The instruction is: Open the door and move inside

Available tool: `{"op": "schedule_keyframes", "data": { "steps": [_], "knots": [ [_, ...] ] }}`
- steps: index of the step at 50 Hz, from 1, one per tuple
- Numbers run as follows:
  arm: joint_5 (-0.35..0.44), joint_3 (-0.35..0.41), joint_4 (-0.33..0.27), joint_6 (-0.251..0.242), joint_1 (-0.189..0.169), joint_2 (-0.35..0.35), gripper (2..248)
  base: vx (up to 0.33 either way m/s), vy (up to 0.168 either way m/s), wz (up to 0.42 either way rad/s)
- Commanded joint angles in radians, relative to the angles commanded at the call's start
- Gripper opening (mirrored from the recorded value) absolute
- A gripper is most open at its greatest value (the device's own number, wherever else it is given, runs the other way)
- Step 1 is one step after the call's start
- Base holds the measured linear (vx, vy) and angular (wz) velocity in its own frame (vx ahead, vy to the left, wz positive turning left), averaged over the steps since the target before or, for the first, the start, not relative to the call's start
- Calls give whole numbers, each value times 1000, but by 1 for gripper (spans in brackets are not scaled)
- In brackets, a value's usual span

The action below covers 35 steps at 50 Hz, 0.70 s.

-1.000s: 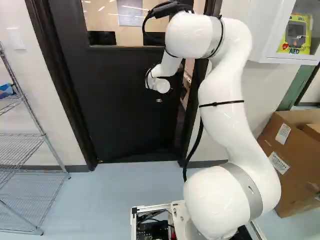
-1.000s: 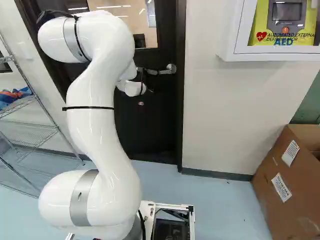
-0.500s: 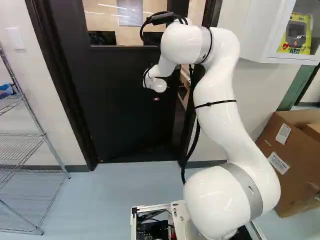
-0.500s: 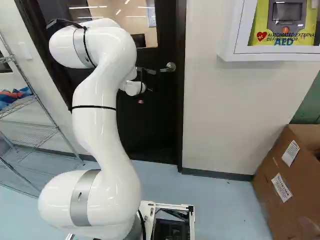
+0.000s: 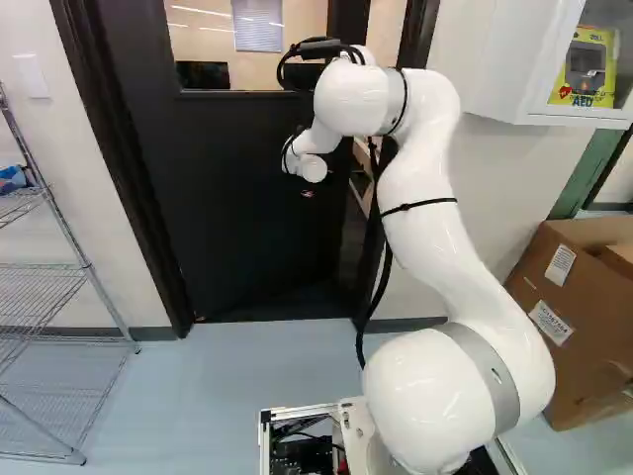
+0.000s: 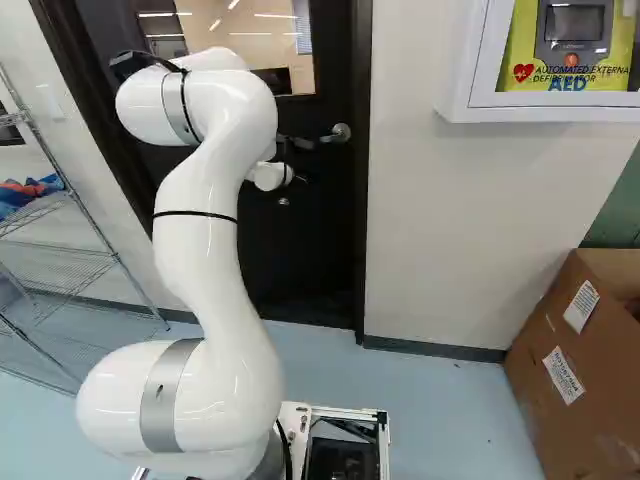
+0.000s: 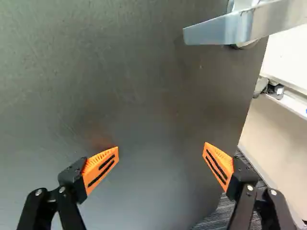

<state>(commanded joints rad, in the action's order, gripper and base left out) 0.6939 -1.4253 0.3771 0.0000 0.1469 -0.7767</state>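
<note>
Standing ajar at its right edge, the flat black windowed door (image 5: 232, 198) seemingly needs wider opening before entry; the black orange-padded gripper (image 7: 161, 146) is spread open.

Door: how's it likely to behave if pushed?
The door probably swings without its handle being turned, since it stands ajar. Likely stiff: a flat slab around a window. Perhaps heavy, being broad and tall.

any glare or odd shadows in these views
left base view: bright streaks in the window of the door; right base view: streaks there too, faint shadow under the wall cabinet; wrist view: dull reddish patch on the door near one orange pad
</note>
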Motion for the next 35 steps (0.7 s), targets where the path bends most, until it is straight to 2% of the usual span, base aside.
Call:
{"op": "schedule_keyframes", "data": {
  "steps": [22, 35],
  "knots": [
    [0, -69, 0, 0, 0, -49, 247, 0, 0, 0],
    [0, -19, 0, 0, 3, -14, 247, 0, 0, 0]
  ]
}}
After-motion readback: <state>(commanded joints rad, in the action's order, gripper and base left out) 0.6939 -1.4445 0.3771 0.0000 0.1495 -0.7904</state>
